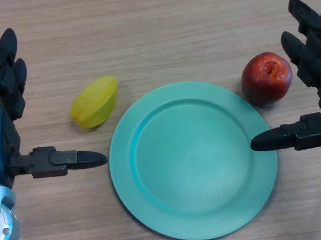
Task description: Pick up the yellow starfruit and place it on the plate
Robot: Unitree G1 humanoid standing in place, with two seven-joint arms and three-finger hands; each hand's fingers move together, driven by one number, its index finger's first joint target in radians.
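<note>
The yellow starfruit [94,102] lies on the wooden table just left of the teal plate [192,160], a small gap between them. My left hand [1,123] is open at the left edge, its thumb pointing right just below the starfruit and apart from it. My right hand [319,87] is open at the right edge, its thumb reaching over the plate's right rim. Nothing lies on the plate.
A red apple [266,77] sits on the table by the plate's upper right rim, just left of my right hand's fingers.
</note>
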